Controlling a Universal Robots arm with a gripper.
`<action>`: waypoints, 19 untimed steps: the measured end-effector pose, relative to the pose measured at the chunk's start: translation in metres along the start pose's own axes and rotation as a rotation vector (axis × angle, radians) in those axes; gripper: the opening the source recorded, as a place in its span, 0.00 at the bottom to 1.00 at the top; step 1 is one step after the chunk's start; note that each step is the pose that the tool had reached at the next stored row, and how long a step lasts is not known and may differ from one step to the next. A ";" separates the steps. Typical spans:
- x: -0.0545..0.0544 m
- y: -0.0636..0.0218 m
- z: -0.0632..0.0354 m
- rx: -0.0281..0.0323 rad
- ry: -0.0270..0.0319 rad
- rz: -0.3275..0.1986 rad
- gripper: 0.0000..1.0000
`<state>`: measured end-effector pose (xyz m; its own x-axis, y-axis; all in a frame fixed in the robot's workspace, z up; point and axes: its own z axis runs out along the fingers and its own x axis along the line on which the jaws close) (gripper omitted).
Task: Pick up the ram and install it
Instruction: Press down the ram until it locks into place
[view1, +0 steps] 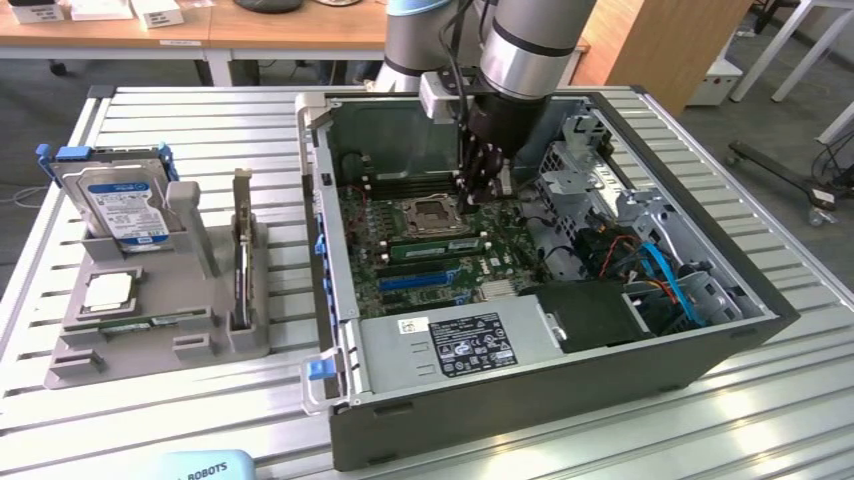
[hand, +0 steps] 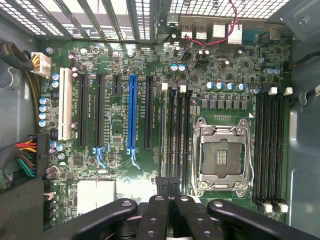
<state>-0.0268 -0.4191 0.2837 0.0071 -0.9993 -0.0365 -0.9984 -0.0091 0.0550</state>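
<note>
Slatted metal bench (view1: 174, 420), open grey PC case (view1: 534, 400) on it. Jaws closed, right over the thin green ram stick (view1: 430, 243) by the silver CPU socket (view1: 434, 213).

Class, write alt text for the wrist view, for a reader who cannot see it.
The shut tool hangs over dark memory slots beside an empty processor socket on a green motherboard inside a computer case. A blue expansion slot lies among black ones.

A silver-grey cylindrical arm (view1: 534, 40) with a dark band carries a pale box (view1: 441, 98), a black cable (view1: 455, 50) and a black pincer (hand: 167, 186) of linkage bars (hand: 107, 212) with round rivets.
</note>
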 end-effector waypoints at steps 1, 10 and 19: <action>0.000 0.0000 0.0000 0.0000 0.0000 0.000 0.11; 0.000 0.0000 0.0000 0.0000 0.0001 0.000 0.10; -0.001 -0.0001 0.0002 0.0176 0.0001 -0.001 0.10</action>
<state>-0.0267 -0.4183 0.2835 0.0079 -0.9993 -0.0364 -0.9993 -0.0093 0.0375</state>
